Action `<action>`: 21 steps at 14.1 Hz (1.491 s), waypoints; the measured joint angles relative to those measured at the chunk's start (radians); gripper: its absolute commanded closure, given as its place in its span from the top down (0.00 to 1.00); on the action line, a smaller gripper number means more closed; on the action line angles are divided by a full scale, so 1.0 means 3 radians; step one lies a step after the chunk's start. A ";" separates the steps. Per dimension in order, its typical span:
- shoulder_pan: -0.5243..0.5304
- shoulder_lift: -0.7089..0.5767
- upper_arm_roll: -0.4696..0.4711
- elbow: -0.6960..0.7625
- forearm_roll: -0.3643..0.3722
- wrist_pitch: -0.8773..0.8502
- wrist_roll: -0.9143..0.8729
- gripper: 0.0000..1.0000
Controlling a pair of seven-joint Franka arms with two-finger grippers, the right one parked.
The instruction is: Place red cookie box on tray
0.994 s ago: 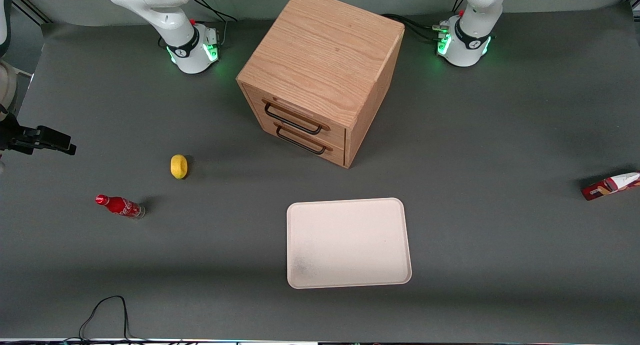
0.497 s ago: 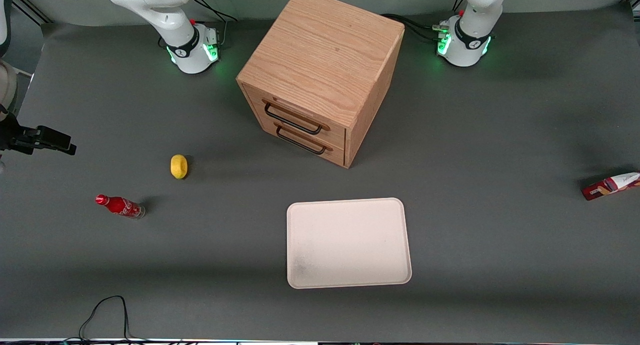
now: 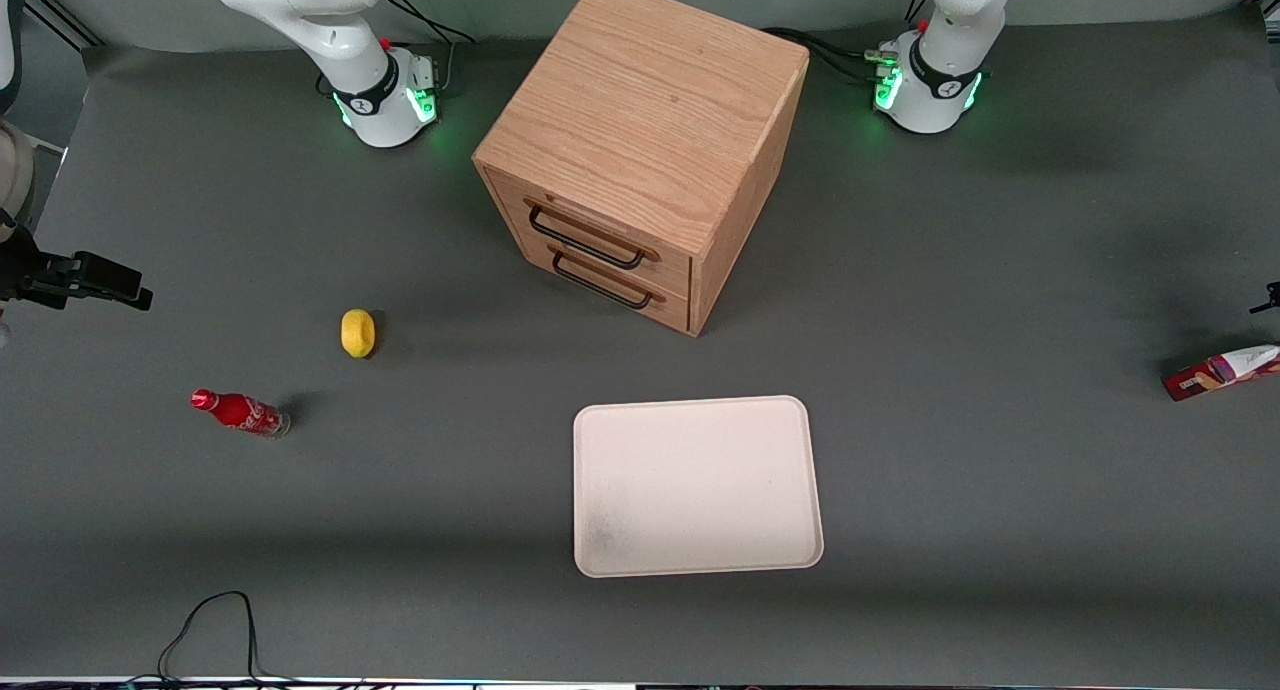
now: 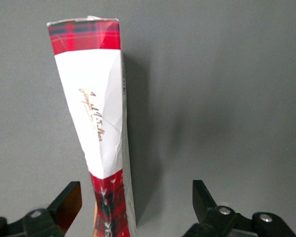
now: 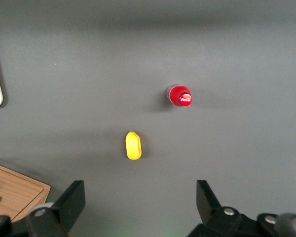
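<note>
My gripper (image 4: 135,205) hangs over the red cookie box (image 4: 96,128) w/ fingers spread wide, one each side, not touching it. Box lies flat on the table (image 3: 1000,270) way out at my arm's end, well apart from the tray (image 3: 697,486). Tray sits in front of the drawer cabinet (image 3: 640,150), nearer the front cam. Lemon (image 3: 357,332) & soda bottle (image 3: 240,411) are toward the parked arm's end, bottle nearer the cam.

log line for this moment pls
hand open over red cookie box | box on table, ungrasped | tray bare
</note>
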 measured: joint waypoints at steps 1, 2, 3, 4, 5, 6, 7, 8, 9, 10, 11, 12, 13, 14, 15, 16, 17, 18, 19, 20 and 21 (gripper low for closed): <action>0.0000 0.0000 -0.0002 0.0000 -0.0001 0.0000 0.0001 1.00; 0.0000 0.0000 -0.0003 0.0000 -0.0003 0.0000 0.0001 0.98; 0.0000 0.0002 -0.0003 0.0000 -0.0007 0.0000 0.0001 0.84; 0.0000 0.0004 -0.0003 0.0000 -0.0009 0.0000 0.0002 0.13; 0.0000 0.0006 -0.0003 0.0000 -0.0010 0.0007 0.0012 0.00; 0.0000 0.0010 -0.0004 -0.0001 -0.0011 0.0020 0.0042 0.00; 0.0000 0.0016 -0.0005 -0.0001 -0.0013 0.0034 0.0067 0.00; 0.0000 0.0024 -0.0006 -0.0001 -0.0014 0.0040 0.0081 0.00; 0.0000 0.0029 -0.0008 -0.0001 -0.0017 0.0045 0.0092 0.00; 0.0000 0.0030 -0.0010 -0.0001 -0.0018 0.0045 0.0100 0.00; 0.0000 0.0030 -0.0012 0.0000 -0.0021 0.0051 0.0105 0.00; 0.0000 0.0030 -0.0014 0.0002 -0.0024 0.0058 0.0107 0.00; 0.0000 0.0030 -0.0016 0.0002 -0.0025 0.0058 0.0109 0.00; 0.0000 0.0030 -0.0018 0.0002 -0.0026 0.0058 0.0110 0.00; -0.0001 0.0030 -0.0018 0.0003 -0.0026 0.0058 0.0110 0.00; -0.0003 0.0029 -0.0020 0.0007 -0.0026 0.0057 0.0110 0.00; -0.0006 0.0027 -0.0027 0.0016 -0.0029 0.0050 0.0109 0.00; -0.0008 0.0018 -0.0044 0.0044 -0.0034 0.0019 0.0097 0.00; -0.0014 0.0002 -0.0063 0.0109 -0.0038 -0.0077 0.0068 0.00; -0.0026 -0.0028 -0.0078 0.0199 -0.0040 -0.0229 0.0034 0.00; -0.0046 -0.0074 -0.0085 0.0304 -0.0042 -0.0414 -0.0002 0.00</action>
